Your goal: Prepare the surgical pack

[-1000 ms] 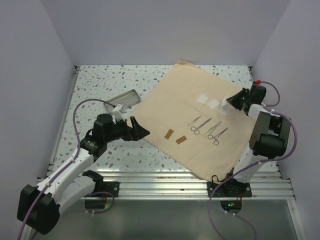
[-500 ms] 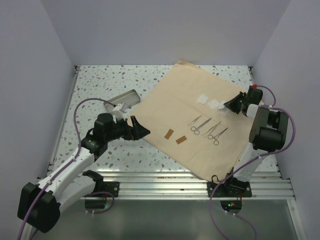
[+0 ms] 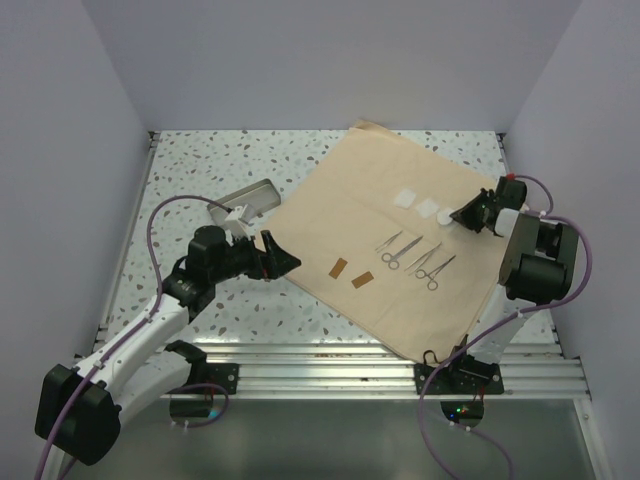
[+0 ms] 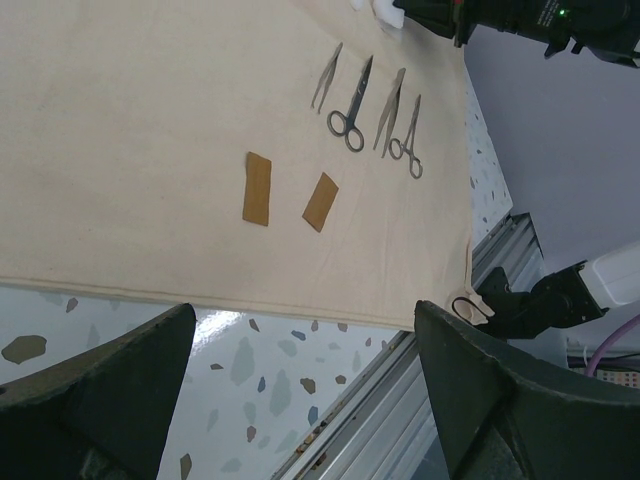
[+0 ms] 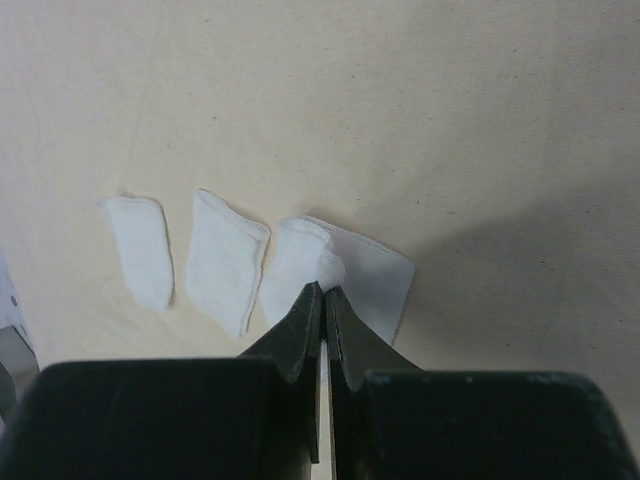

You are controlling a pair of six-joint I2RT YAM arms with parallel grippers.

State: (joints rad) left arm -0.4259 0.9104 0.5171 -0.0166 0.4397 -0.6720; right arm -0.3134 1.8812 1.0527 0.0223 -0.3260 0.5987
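Two tools are in view. The right tool (image 5: 322,292) is closed, a fold of a small white gauze pad (image 5: 365,275) seemingly pinched at its tips, on the large tan-beige cloth sheet (image 3: 340,215) near its right edge. The left tool (image 3: 278,258) is held wide open and empty, just off the sheet's left corner. The sheet is spread flat on the speckled worktop (image 3: 190,170), silver instruments (image 3: 415,255) laid on it. Soft, light and limp, it is best pinched at a corner; sagging and sliding steel are to be expected.
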